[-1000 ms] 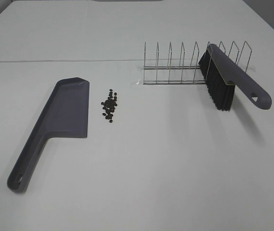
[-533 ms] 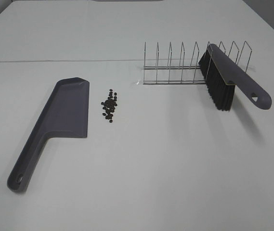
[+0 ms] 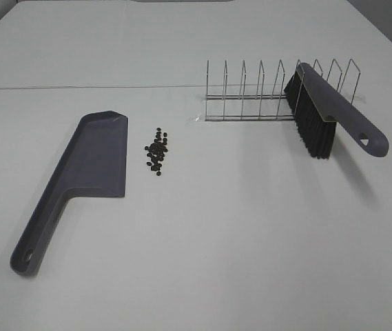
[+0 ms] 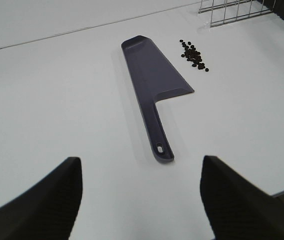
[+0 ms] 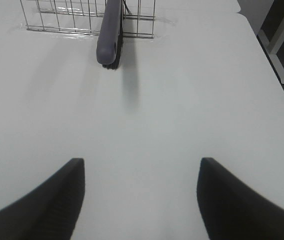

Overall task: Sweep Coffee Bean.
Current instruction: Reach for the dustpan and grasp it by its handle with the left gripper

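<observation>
A small heap of dark coffee beans lies on the white table, just right of the grey dustpan, which lies flat with its handle toward the near edge. The left wrist view shows the same beans and dustpan well ahead of my left gripper, whose jaws stand wide open and empty. The grey brush with black bristles leans in a wire rack at the back right. My right gripper is open and empty, with the brush handle far ahead of it. Neither arm shows in the high view.
The white table ends at its right edge, beyond which a dark floor and a table leg show. A seam runs across the table behind the dustpan and rack.
</observation>
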Tool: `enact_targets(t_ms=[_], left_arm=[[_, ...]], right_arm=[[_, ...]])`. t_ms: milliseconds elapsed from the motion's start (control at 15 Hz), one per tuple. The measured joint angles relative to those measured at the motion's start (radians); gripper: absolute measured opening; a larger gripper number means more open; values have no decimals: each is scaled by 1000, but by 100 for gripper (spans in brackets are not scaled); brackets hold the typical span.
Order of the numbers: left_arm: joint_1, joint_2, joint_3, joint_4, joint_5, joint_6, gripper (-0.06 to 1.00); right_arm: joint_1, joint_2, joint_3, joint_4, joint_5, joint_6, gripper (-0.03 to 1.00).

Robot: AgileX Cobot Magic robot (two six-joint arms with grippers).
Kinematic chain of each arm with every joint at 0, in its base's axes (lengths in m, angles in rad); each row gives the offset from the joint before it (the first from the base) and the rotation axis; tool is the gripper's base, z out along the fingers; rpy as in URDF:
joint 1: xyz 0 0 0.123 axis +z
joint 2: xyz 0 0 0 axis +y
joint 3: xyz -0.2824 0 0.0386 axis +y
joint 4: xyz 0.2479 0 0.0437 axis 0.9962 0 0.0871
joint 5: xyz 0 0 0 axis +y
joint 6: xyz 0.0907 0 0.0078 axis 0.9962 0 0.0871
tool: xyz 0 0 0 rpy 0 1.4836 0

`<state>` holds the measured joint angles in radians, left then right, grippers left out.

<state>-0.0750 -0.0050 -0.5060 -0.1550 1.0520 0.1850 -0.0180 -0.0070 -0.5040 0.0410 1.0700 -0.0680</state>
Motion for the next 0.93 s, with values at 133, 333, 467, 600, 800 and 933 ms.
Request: enact_targets(t_ms=[133,333,467,600,800,933], left_arm=[[0,0,0,0,0,-1,65],[0,0,0,0,0,-1,65],[0,0,0,0,0,-1,65],[0,33,-2,0,-2,-2,65],[0,149,-7,0,-23,-2,65],[0,271,-19,0,-82,-2,65]], right_arm=[[0,0,0,0,0,0,62],[0,0,0,0,0,0,62],[0,0,0,0,0,0,62],[0,0,0,0,0,0,62],[0,0,0,0,0,0,62],[0,0,0,0,0,0,62]])
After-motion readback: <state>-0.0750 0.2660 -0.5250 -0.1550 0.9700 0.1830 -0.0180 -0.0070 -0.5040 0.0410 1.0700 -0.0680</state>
